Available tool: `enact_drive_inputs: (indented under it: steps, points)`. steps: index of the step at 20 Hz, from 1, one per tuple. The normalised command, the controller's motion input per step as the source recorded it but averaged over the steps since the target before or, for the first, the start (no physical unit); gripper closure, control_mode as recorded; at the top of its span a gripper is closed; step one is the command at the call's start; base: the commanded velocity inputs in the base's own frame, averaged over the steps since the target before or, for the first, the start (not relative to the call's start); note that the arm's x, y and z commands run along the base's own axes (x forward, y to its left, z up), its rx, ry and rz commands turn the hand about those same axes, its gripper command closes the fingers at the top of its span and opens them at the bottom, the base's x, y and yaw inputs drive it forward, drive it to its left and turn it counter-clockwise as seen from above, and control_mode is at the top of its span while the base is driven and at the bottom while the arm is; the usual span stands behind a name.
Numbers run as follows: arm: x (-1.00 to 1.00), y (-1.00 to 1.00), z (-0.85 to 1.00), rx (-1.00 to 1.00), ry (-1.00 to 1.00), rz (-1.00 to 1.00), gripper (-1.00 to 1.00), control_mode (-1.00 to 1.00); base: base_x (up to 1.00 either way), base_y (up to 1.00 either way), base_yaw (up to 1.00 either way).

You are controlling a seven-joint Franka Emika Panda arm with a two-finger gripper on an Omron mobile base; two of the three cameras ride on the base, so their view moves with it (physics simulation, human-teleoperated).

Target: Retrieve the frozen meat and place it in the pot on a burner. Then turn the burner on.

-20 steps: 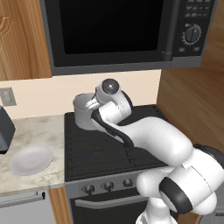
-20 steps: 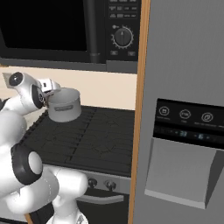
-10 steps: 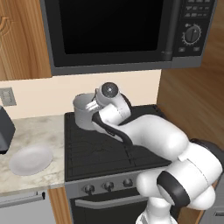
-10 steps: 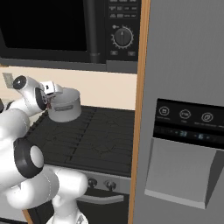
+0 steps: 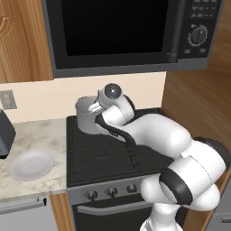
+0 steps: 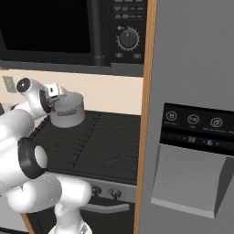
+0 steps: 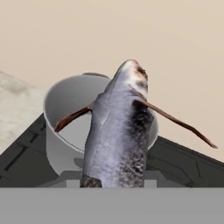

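Note:
The frozen meat [image 7: 118, 131], a grey elongated piece with thin spiky fins, stands up close in the hand view with my gripper [image 7: 114, 181] shut on its lower end; the fingertips show on either side of it. Just beyond the meat is the grey pot [image 7: 57, 103], open and with nothing visible inside. This pot [image 5: 85, 118] sits on the back-left burner [image 5: 81, 137] of the black cooktop. My gripper [image 5: 95, 108] hovers at the pot's right rim, level with its top. From the right side, the gripper [image 6: 54, 90] is at the pot's [image 6: 68, 112] upper left edge.
Control knobs [image 5: 110, 191] line the stove front. A round white plate [image 5: 31, 164] lies on the stone counter left of the stove, with a dark appliance [image 5: 4, 133] behind it. A microwave [image 5: 117, 31] hangs above. A grey fridge [image 6: 196, 114] stands to the right.
My hand has edged a little closer to the pot, with the meat still held. The pot and plate have not moved.

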Motion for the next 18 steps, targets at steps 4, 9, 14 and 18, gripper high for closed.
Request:
enact_drive_inputs:
  steps: [4,9,14,18]
  points:
    - [0.21,0.00,0.00,0.00,0.00,0.00,1.00,-1.00,0.00,0.00,0.00]
    - [0.21,0.00,0.00,0.00,0.00,0.00,1.00,-1.00,0.00,0.00,0.00]
    - [0.19,0.00,0.00,0.00,0.00,-0.01,1.00,-1.00,0.00,0.00,0.00]
    - [0.17,0.00,-0.01,0.00,0.00,-0.02,1.00,-1.00,0.00,0.00,0.00]
